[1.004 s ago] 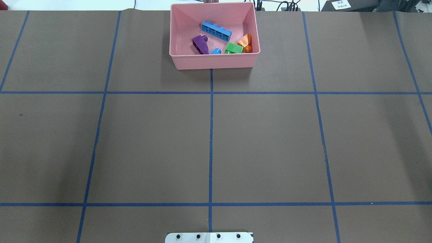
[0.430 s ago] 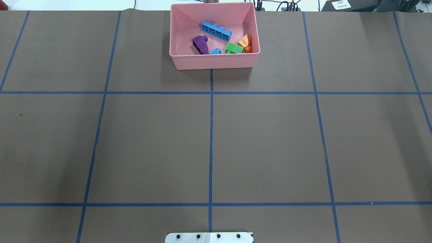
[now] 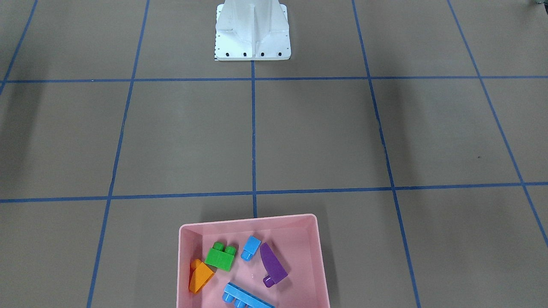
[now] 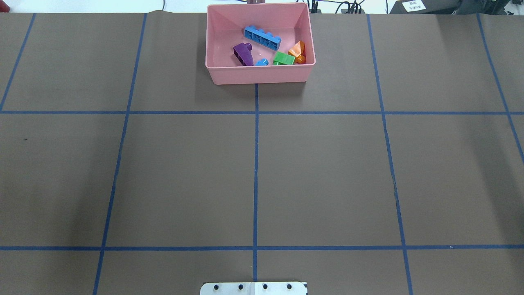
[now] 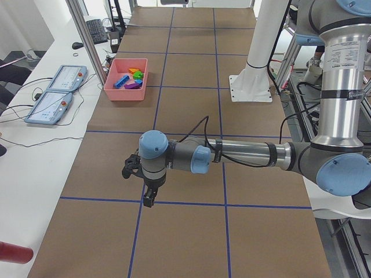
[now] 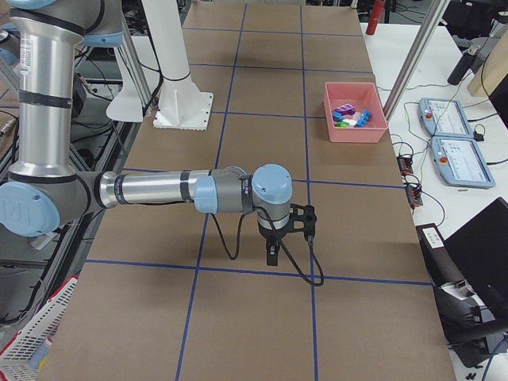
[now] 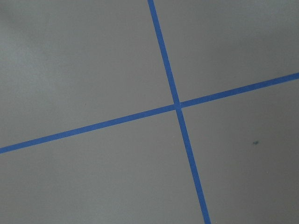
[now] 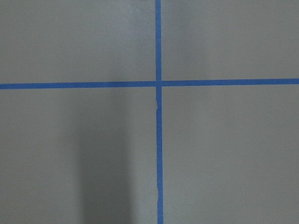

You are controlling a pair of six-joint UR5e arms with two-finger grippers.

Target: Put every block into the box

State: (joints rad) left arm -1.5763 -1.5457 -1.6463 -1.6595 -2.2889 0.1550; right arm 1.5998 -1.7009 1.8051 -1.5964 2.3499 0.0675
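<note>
The pink box (image 4: 260, 78) stands at the table's far edge, seen also in the front-facing view (image 3: 248, 220). Inside it lie the long blue block (image 4: 262, 37), the purple wedge (image 4: 243, 54), the small blue block (image 4: 262, 62), the green block (image 4: 284, 59) and the orange wedge (image 4: 298, 50). My left gripper (image 5: 148, 197) hangs over bare table far from the box, fingers pointing down. My right gripper (image 6: 271, 254) hangs the same way at the other end. Both show only in the side views, so I cannot tell whether they are open or shut.
The white base plate (image 4: 254, 288) sits at the table's near middle edge, with its pedestal (image 3: 252, 30) rising from it. Blue tape lines grid the brown surface. Two control tablets (image 5: 58, 92) lie on the side bench beyond the box.
</note>
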